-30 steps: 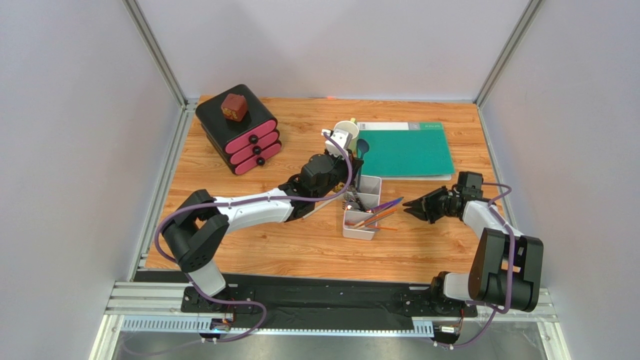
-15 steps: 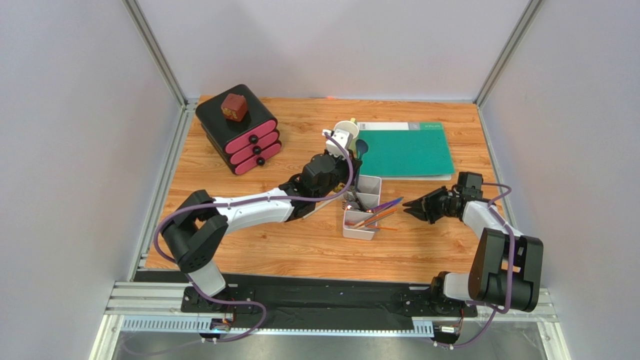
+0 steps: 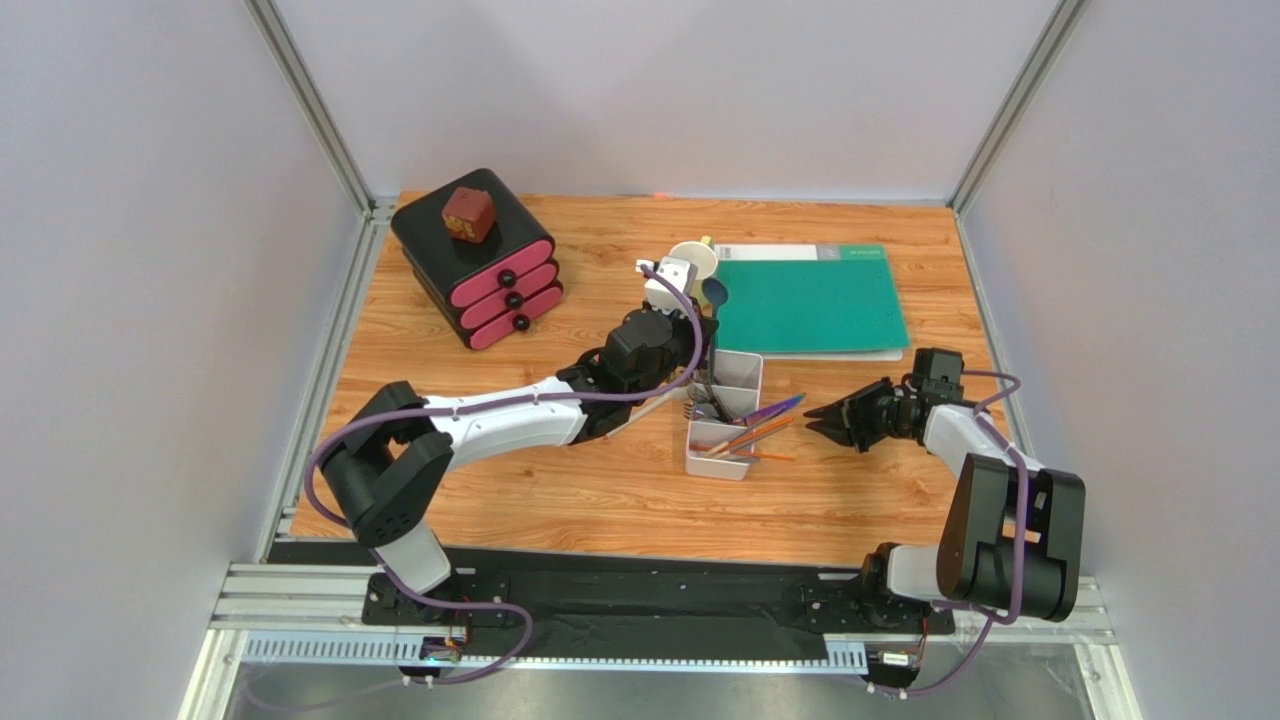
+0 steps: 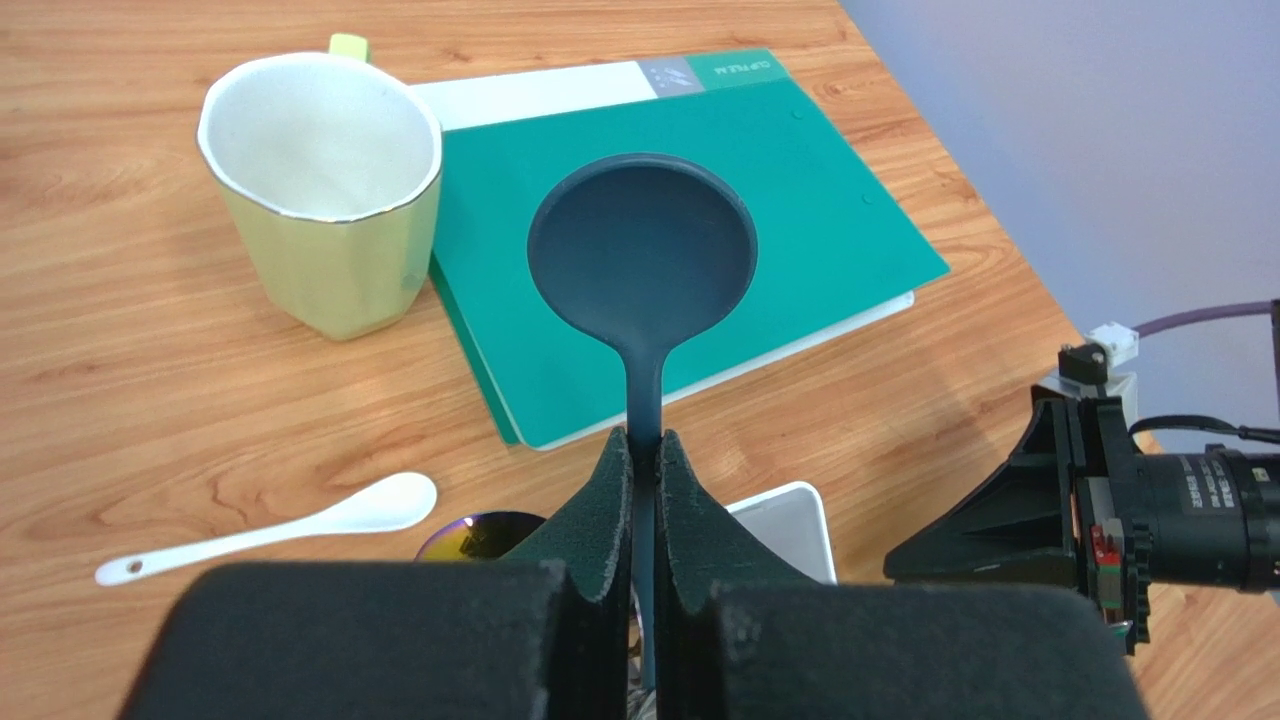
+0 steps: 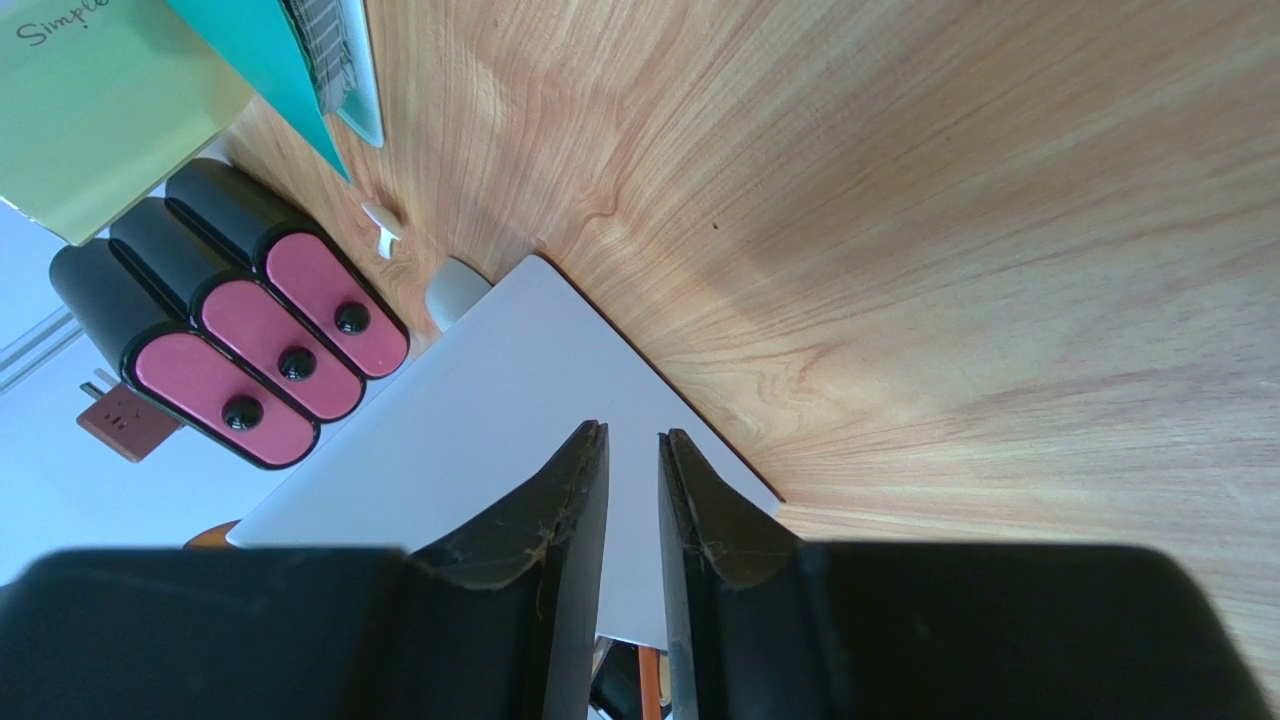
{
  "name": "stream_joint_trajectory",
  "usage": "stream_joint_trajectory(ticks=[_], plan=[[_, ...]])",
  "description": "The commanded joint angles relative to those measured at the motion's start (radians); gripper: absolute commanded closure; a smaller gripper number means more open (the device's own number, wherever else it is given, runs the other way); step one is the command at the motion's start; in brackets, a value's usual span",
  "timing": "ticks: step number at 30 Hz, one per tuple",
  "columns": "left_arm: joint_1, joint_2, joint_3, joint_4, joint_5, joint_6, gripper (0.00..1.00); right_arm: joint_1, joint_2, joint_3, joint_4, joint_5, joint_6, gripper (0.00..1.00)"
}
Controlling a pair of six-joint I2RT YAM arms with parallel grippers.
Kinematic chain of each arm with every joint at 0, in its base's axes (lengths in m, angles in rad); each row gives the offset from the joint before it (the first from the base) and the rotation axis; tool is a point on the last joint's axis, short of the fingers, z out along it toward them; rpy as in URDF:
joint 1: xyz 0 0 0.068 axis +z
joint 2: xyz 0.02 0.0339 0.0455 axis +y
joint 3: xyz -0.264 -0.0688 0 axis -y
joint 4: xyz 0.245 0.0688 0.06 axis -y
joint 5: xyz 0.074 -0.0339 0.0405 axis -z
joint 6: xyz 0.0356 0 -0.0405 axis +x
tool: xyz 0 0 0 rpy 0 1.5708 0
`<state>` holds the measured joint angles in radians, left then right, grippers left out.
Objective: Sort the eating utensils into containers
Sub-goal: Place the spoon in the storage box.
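**A:** Where's the white tray (image 3: 715, 467)?

**B:** Centre of the top view, its long axis running up-frame. The left gripper (image 4: 642, 450) hangs over its far end, clamped on the handle of the blue spoon (image 4: 642, 255). The bowl points away toward the green folder (image 4: 812, 195), roughly along the tray.

**A:** And the right gripper (image 5: 631, 443)?

**B:** Just beside the tray's right wall, fingers slightly parted, nothing seen between them. The left wrist view shows a white spoon (image 4: 286, 528) loose on the table.
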<state>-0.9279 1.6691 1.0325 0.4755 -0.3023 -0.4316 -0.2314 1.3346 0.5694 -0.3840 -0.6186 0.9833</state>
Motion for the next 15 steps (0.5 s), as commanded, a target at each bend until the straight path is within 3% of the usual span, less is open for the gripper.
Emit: stream_joint_trajectory(ticks=[1,15], plan=[[-0.003,-0.008,0.021,-0.175,-0.095,-0.119,1.00,0.004,-0.011,0.007,0.013,-0.001,0.009,0.76],[-0.005,0.046,0.113,-0.176,-0.142,-0.251,1.00,0.001,-0.035,-0.026,-0.007,-0.006,-0.024,0.76]])
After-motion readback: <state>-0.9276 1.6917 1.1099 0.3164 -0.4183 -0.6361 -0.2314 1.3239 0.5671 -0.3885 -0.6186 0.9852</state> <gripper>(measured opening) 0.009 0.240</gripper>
